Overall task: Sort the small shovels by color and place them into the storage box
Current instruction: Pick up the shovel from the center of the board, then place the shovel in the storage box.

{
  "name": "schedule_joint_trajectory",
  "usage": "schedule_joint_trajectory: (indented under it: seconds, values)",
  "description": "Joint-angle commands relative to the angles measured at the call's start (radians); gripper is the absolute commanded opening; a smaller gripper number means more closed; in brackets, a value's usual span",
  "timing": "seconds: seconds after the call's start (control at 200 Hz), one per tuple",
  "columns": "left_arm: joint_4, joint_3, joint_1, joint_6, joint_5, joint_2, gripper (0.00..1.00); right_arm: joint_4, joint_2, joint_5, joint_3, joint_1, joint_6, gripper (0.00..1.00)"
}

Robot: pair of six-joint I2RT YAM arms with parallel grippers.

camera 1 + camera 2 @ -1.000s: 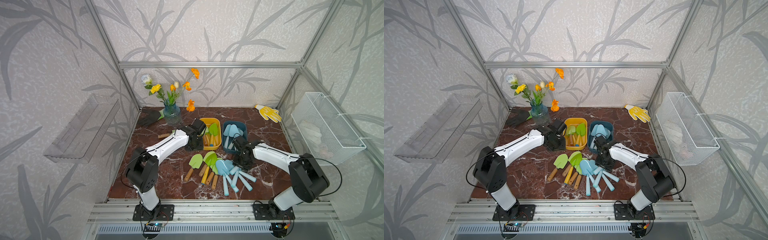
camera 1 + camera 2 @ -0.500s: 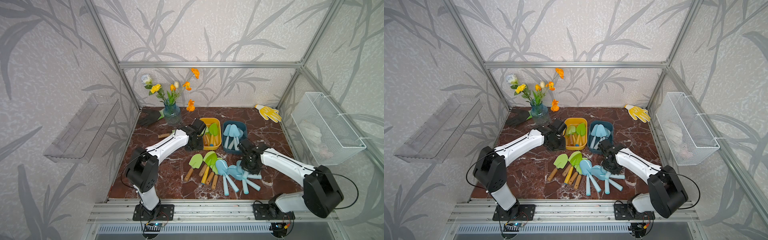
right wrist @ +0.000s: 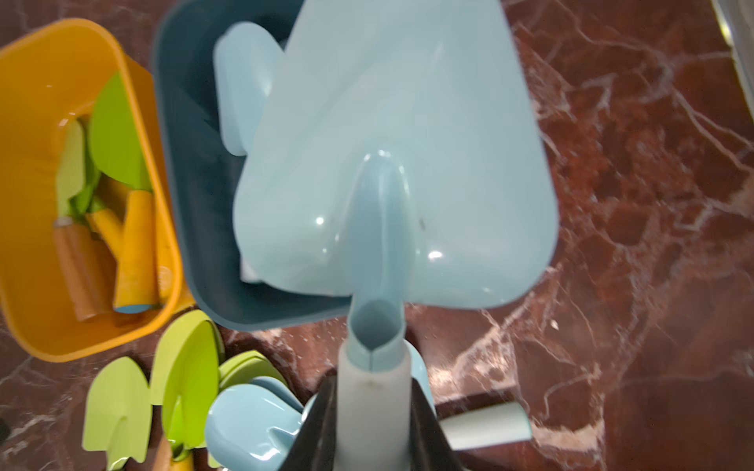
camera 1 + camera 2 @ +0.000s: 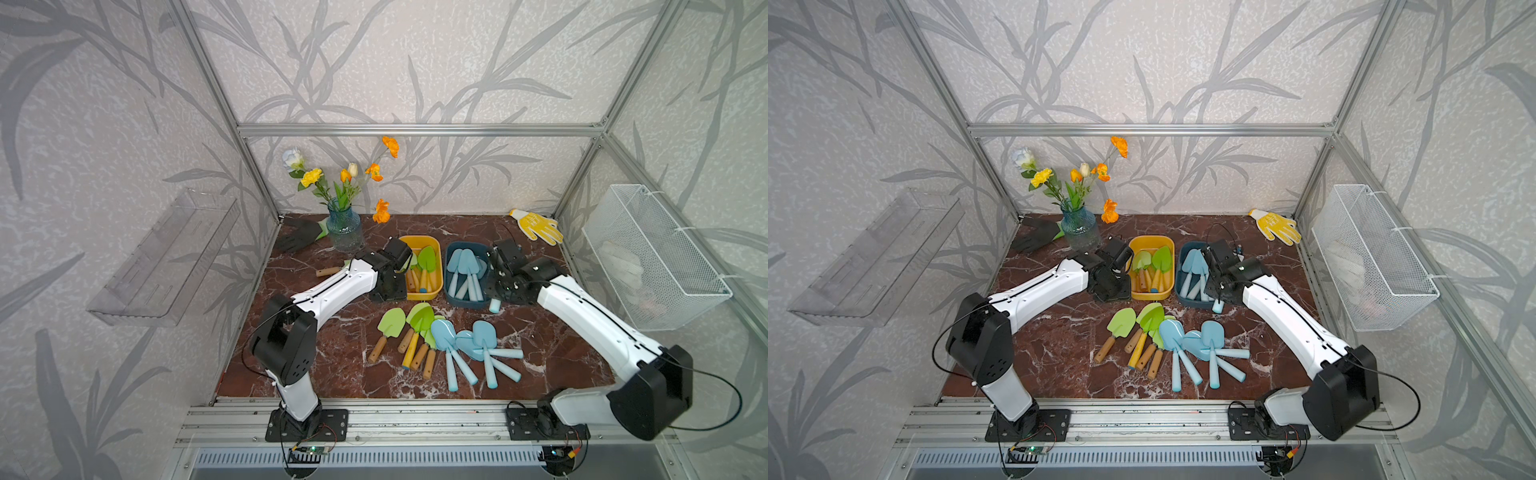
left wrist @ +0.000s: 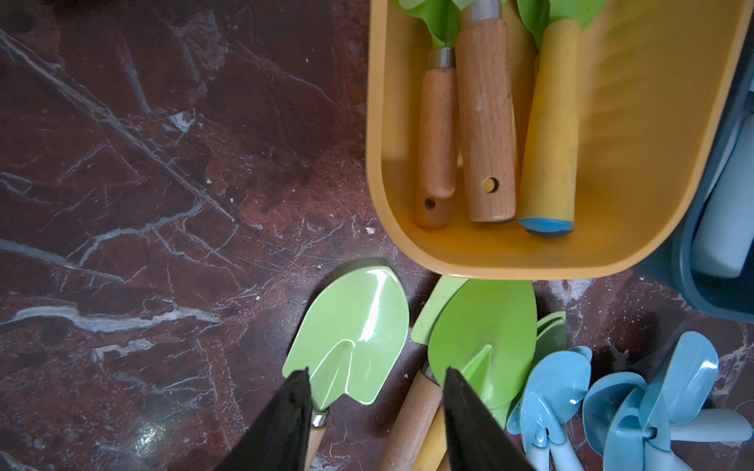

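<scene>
Several green small shovels point(image 4: 392, 322) and light blue ones point(image 4: 484, 334) lie in a pile at the table's front. More green ones fill the yellow storage box point(image 4: 422, 296); blue ones fill the dark blue box point(image 4: 465, 303). My right gripper point(image 3: 373, 412) is shut on the handle of a light blue shovel point(image 3: 391, 163), held above the table with its blade over the blue box's right side. In both top views this gripper point(image 4: 505, 289) point(image 4: 1223, 289) hangs by that box. My left gripper point(image 5: 375, 372) is open and empty, left of the yellow box point(image 4: 388, 293).
A vase of flowers point(image 4: 344, 232) and a black glove point(image 4: 301, 239) stand at the back left, a yellow glove point(image 4: 538, 226) at the back right. A wooden handle point(image 4: 328, 272) lies behind my left arm. A wire basket point(image 4: 648, 257) hangs on the right wall.
My right gripper dipped to the blue pile, shut on one shovel and carried it back up beside the blue box; the pile shifted. The left arm has not moved.
</scene>
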Motion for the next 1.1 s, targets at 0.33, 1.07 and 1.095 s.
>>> schedule_joint_trajectory:
  seconds: [0.33,1.07,1.095]
  values:
    - [-0.03,-0.118,0.029,0.002,-0.061,-0.134,0.54,-0.012,0.516,-0.175,0.411,-0.009,-0.244,0.18]
    - [-0.051,-0.158,0.057,0.014,-0.075,-0.187,0.55,0.002,0.629,-0.131,0.36,-0.04,-0.24,0.19]
    - [-0.05,-0.158,0.057,0.014,-0.075,-0.188,0.55,0.002,0.631,-0.135,0.359,-0.04,-0.24,0.2]
